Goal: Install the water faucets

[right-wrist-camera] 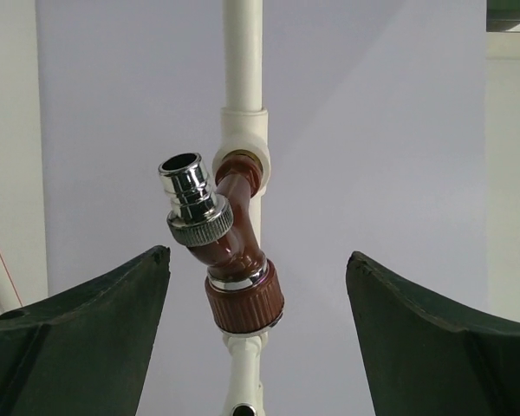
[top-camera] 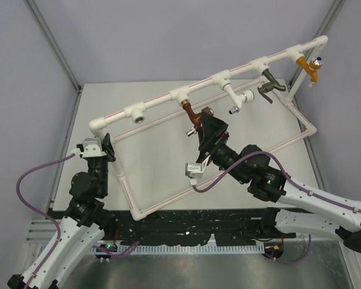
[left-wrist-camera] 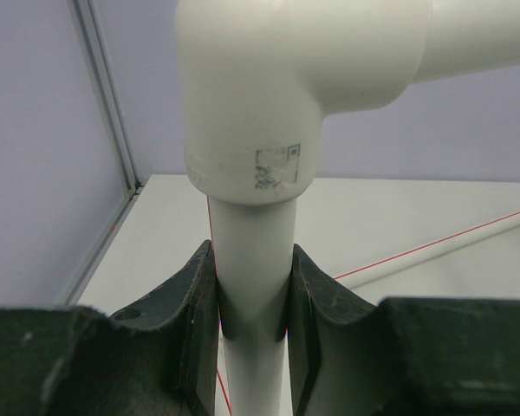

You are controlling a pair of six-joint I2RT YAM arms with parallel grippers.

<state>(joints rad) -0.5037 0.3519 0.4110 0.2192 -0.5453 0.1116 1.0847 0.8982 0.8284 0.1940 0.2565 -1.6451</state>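
While the left pincer (left-wrist-camera: 253, 295) clamps the pipe (left-wrist-camera: 251, 234) and the right pincer (right-wrist-camera: 258, 260) gapes, the chrome-tipped faucet (right-wrist-camera: 234, 251) gleams reddish-brown.

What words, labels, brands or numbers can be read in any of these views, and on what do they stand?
No text can be read in any view.
White elbow fitting: a small grey square stamp, like a code mark, too blurred to read.
Reddish-brown faucet: no lettering visible.
White pipe frame: only thin red stripes, no writing.
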